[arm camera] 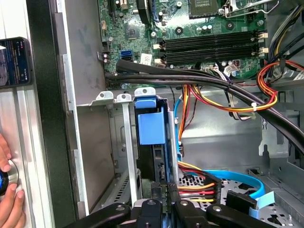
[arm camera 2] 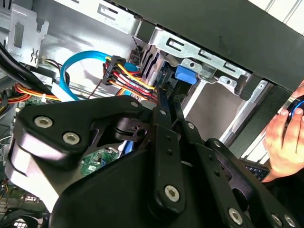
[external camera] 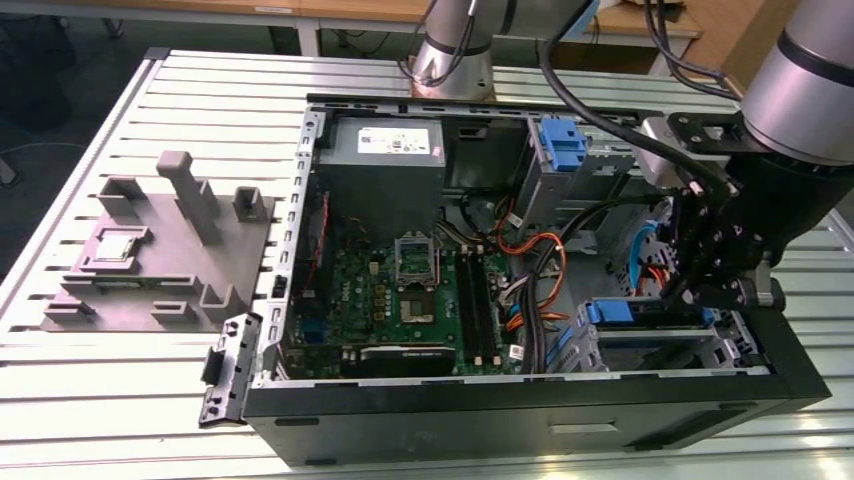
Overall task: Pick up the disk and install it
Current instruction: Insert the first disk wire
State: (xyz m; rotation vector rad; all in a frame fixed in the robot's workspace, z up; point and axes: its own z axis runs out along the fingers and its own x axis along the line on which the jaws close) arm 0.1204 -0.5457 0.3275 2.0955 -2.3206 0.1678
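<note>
The disk (arm camera: pixel 153 142) stands on edge in the drive cage (arm camera: pixel 124 142) at the case's front corner, its blue rail end (arm camera: pixel 151 121) facing out of the cage mouth; in the exterior view the same blue end (external camera: pixel 617 312) sits level with the cage top, so the disk appears largely seated in its slot. The edge-on pose suits the cage, whose slot accepts the disk only along its rails.

The gripper (arm camera: pixel 164 190) hangs directly over the disk's rear edge, its two fingers (arm camera: pixel 155 189) drawn close together; whether they pinch the disk edge or merely rest against it cannot be told. In the second wrist view the fingers (arm camera 2: pixel 164 102) reach toward the blue end (arm camera 2: pixel 185 75) at the cage. This alignment with the slot axis would let the gripper press along the rails.

Beside the cage run the power leads (arm camera: pixel 199 183) and a blue data cable (arm camera: pixel 237 178). Beyond the cage lies the motherboard (external camera: pixel 400 290). Outside the case wall beside the cage, a person's hand (arm camera 2: pixel 282 140) rests on the table.
</note>
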